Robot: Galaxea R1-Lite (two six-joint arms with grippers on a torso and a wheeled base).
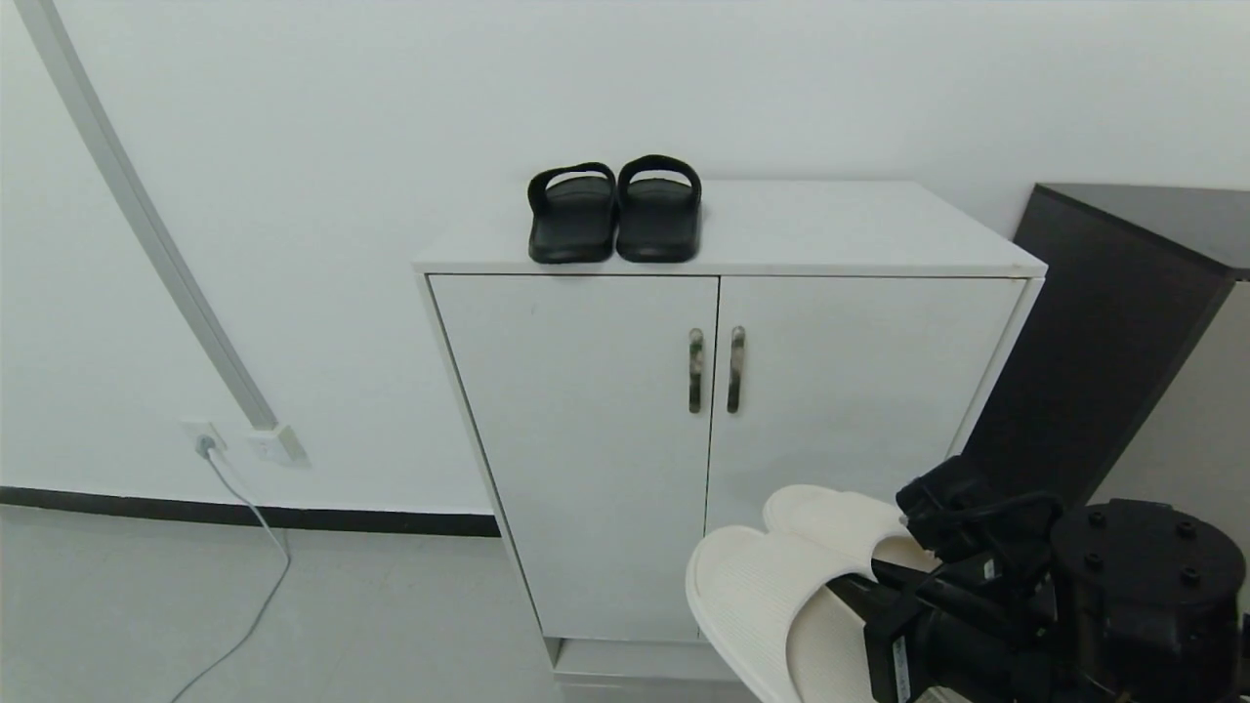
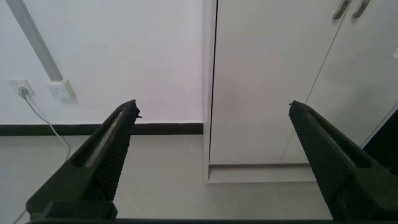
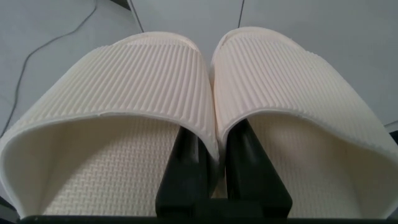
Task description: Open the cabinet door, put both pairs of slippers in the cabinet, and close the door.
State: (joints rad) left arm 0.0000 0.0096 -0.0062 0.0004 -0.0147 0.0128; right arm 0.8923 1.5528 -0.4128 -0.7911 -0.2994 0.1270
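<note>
Low before the shut cabinet (image 1: 586, 459), your right gripper (image 3: 217, 163) pinches the white slippers (image 1: 771, 596) together by their adjoining straps; the black slippers (image 1: 615, 210) sit on top. Your left gripper (image 2: 212, 107) is spread wide: close it squarely around the left door handle (image 1: 695, 369), then pull along the hinge arc.

The white cabinet (image 1: 586, 439) stood fully closed. The black slippers (image 1: 615, 210) lay side by side on its top, toward the left. The right gripper (image 3: 219, 177) pinched the cream slippers (image 1: 752, 596) together, low before its right half.
</note>
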